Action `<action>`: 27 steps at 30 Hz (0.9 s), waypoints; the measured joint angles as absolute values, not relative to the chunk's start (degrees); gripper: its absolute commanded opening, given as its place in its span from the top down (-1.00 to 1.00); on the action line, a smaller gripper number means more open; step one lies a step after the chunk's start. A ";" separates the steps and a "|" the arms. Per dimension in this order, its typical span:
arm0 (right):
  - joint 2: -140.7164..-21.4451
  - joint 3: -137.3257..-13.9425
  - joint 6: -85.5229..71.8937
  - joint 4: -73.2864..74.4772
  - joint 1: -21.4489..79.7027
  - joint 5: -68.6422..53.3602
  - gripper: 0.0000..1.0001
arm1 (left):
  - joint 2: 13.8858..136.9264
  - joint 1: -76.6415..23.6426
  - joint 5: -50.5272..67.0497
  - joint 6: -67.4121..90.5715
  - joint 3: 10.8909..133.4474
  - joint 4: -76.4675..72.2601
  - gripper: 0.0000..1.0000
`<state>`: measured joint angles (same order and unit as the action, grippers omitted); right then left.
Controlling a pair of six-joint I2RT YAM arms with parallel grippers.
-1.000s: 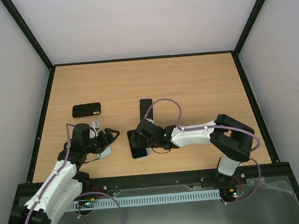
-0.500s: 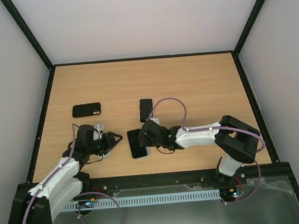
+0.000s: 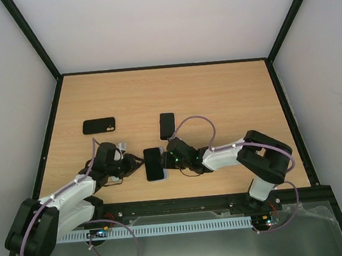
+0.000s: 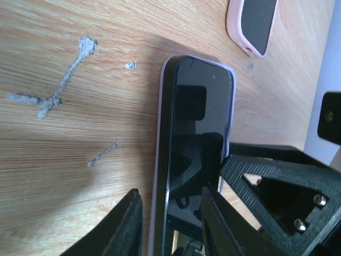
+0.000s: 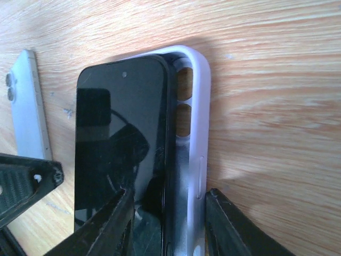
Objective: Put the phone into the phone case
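The phone lies on the surface right between my left claw and my right claw. Its long way points away from my bases, and it sits only partly in the pale purple phone case. Both claws reach around its long sides, but I cannot tell if they squeeze yet; a second ago they were wider and farther off.
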<state>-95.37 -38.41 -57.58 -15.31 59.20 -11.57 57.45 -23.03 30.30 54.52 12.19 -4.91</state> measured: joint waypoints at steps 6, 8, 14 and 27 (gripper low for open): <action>-96.82 -36.80 -60.05 -21.17 58.87 -13.54 0.44 | 60.23 -26.59 27.77 56.12 11.68 -8.75 0.71; -96.88 -35.79 -60.99 -23.11 58.67 -13.80 0.45 | 61.34 -27.64 26.72 56.64 11.60 -9.63 0.75; -96.88 -33.32 -62.65 -27.68 58.26 -14.28 0.47 | 63.44 -29.50 25.15 57.30 11.55 -11.66 0.77; -96.88 -28.99 -64.88 -35.68 57.23 -15.84 0.47 | 66.11 -33.61 21.76 57.95 12.45 -14.06 0.80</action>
